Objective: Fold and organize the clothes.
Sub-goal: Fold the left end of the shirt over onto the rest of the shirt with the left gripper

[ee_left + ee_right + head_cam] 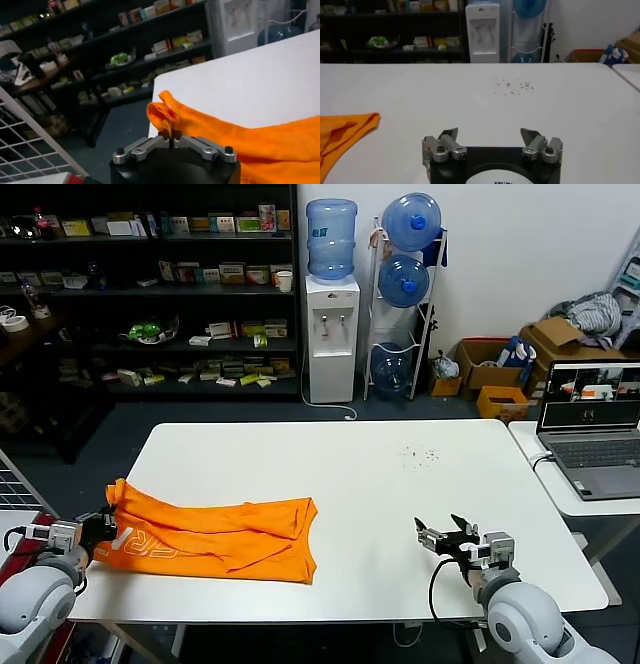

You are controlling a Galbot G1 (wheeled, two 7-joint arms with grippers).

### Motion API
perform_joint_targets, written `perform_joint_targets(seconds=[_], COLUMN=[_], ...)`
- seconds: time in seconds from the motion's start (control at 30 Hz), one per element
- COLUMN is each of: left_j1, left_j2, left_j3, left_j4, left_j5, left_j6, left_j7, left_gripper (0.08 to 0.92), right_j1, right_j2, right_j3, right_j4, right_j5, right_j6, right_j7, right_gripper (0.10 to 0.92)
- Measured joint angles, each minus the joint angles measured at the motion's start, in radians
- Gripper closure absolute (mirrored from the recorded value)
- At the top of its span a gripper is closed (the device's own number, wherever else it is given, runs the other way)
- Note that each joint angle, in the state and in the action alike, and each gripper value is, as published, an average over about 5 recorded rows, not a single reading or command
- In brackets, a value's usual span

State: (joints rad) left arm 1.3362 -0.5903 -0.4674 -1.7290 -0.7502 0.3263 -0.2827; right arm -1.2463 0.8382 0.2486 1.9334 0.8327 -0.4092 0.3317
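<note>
Right gripper (437, 535) idle (jaws apart); left gripper (103, 524) pinching T-shirt (215, 536).

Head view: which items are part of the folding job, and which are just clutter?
Job:
- bright orange short-sleeved cotton T-shirt, partly folded on the white table
- left end effector, shut on the shirt's bunched edge
- right end effector, open above bare tabletop

Clutter:
- open grey laptop on the side table
- white water dispenser
- cardboard boxes
- dark stocked shelves
</note>
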Motion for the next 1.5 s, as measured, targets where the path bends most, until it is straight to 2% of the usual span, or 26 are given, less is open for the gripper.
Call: perform_joint_targets(seconds=[0.2,0.47,0.87,1.23,1.33,1.5], left_j1=[-0.003,-0.094,-0.301,-0.375,-0.381,-0.384], left_j2=[-0.014,-0.121,-0.288,-0.354,-0.362,-0.373], left_j3=[0.041,0.176,0.368,0.440,0.447,0.456], left_j4=[-0.099,-0.213,-0.210,-0.189,-0.189,-0.201], left_j5=[-0.114,-0.350,-0.494,-0.521,-0.528,-0.540], left_j6=[0.052,0.121,0.161,0.176,0.183,0.193], left_j7=[-0.063,-0.201,-0.316,-0.351,-0.352,-0.357], left_gripper=[0.895,0.895,0.895,0.892,0.846,0.699], right_j1=[-0.011,-0.039,-0.055,-0.033,-0.027,-0.024], right_j2=[0.009,0.022,0.036,0.037,0.038,0.038], right_j3=[0.008,0.032,0.042,0.018,0.013,0.009], right_j4=[0.008,0.022,0.019,0.002,-0.003,-0.007], right_j5=[-0.009,-0.019,-0.022,-0.015,-0.014,-0.015], right_j6=[-0.006,-0.015,-0.023,-0.022,-0.022,-0.022], right_j7=[0.009,0.022,0.034,0.034,0.035,0.035], right_gripper=[0.203,0.203,0.203,0.203,0.203,0.203])
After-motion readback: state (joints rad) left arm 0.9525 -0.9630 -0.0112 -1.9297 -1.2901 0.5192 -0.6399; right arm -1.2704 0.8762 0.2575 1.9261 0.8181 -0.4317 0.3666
